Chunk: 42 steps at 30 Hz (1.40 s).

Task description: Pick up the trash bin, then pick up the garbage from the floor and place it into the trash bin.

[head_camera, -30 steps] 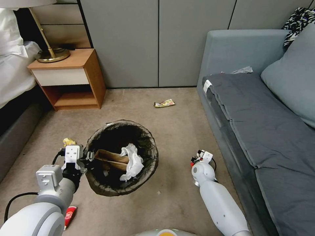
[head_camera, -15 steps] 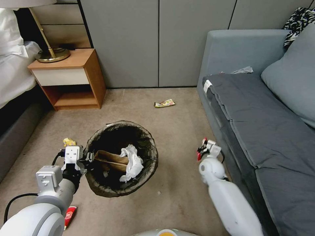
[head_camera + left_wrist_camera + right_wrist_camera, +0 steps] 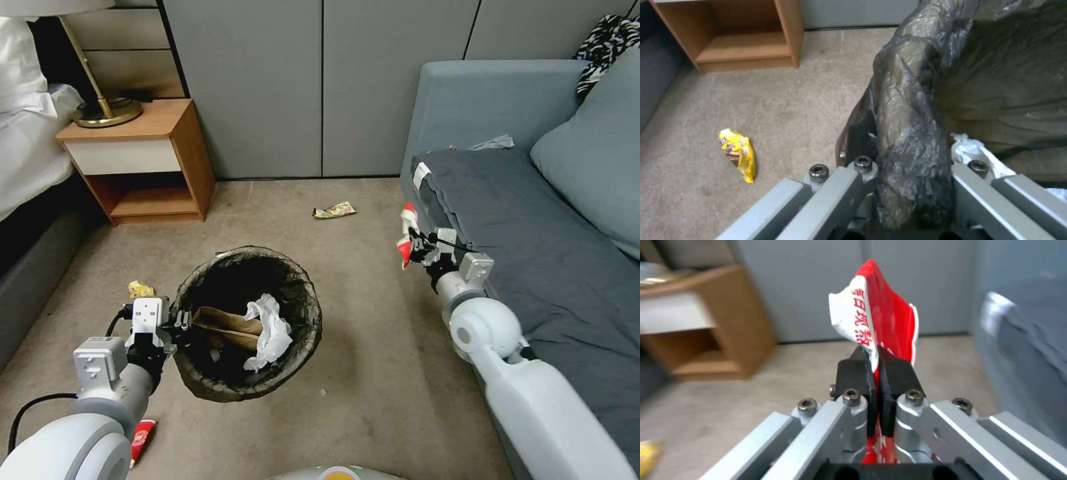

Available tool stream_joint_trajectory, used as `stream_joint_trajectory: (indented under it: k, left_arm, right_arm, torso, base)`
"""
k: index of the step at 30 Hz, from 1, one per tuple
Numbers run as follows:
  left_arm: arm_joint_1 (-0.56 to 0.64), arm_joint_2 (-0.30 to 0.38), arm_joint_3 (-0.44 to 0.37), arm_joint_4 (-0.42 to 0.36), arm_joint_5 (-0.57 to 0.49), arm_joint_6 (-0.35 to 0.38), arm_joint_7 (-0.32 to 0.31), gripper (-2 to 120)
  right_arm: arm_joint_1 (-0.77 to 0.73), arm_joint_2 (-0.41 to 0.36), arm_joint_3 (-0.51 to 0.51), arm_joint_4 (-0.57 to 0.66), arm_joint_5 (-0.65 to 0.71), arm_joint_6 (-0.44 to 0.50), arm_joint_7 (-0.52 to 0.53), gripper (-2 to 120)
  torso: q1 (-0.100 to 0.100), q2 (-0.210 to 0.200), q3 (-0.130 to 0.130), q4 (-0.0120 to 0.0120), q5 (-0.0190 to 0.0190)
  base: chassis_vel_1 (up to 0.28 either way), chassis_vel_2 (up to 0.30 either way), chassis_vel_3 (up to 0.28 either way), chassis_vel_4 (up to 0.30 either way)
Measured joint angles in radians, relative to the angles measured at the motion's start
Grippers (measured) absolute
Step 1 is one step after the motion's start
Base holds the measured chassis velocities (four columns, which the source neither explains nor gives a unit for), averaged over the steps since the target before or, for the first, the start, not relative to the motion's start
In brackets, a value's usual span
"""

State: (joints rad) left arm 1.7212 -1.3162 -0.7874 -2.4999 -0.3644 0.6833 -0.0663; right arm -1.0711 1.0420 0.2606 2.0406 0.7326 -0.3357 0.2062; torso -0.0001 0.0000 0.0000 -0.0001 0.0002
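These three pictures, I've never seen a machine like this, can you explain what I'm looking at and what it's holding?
It is a wheeled robot with two arms. The wide picture comes from a camera on its head, looking down at a bedroom carpet. The other two come from cameras on its wrists.

The left gripper is clamped on the rim of the trash bin, which already holds a brown paper bag and white tissue. The right gripper, raised beside the sofa, pinches a red and white wrapper.

On the floor lie a yellow wrapper, a second wrapper near the wall, and a red one by the left arm.
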Motion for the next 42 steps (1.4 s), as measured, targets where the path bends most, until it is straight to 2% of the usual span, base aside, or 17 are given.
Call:
stream_joint_trajectory:
  k: [2, 8, 15, 25, 35, 42]
  left_arm:
    - [-0.001, 0.001, 0.001, 0.000, 0.000, 0.000, -0.001, 1]
    - [-0.002, 0.003, 0.005, 0.000, 0.000, 0.001, -0.001, 1]
    - [-0.002, 0.006, 0.009, 0.000, 0.001, 0.002, -0.001, 1]
    - [-0.002, 0.005, 0.010, 0.000, 0.004, 0.003, -0.001, 1]
    - [-0.001, -0.001, 0.011, 0.000, 0.007, 0.003, -0.001, 1]
    - [-0.001, -0.006, 0.015, 0.000, 0.012, 0.003, -0.001, 1]
  right_arm:
    - [0.000, -0.037, -0.015, 0.076, 0.044, -0.010, -0.054, 0]
    - [0.023, -0.083, -0.051, 0.180, 0.106, -0.045, -0.152, 0]
    - [0.058, -0.117, -0.163, 0.255, 0.172, -0.072, -0.166, 0]
    - [0.107, -0.133, -0.343, 0.290, 0.169, -0.073, -0.204, 0]
    - [0.148, -0.133, -0.438, 0.287, 0.147, -0.073, -0.260, 0]
    - [0.170, -0.118, -0.503, 0.272, 0.094, -0.078, -0.257, 0]
  torso:
    - [0.000, 0.000, 0.000, 0.0001, -0.0001]
    - [0.000, 0.000, 0.000, 0.0000, -0.0002]
    - [0.000, 0.000, 0.000, 0.0001, -0.0002]
    - [0.000, 0.000, 0.000, 0.0001, -0.0003]
    - [0.000, 0.000, 0.000, 0.0001, -0.0002]
    - [0.000, 0.000, 0.000, 0.0001, -0.0003]
  base:
    - [0.000, 0.000, 0.000, 0.000]
    - [0.000, 0.000, 0.000, 0.000]
    - [0.000, 0.000, 0.000, 0.000]
    - [0.000, 0.000, 0.000, 0.000]
    - [0.000, 0.000, 0.000, 0.000]
    - [0.000, 0.000, 0.000, 0.000]
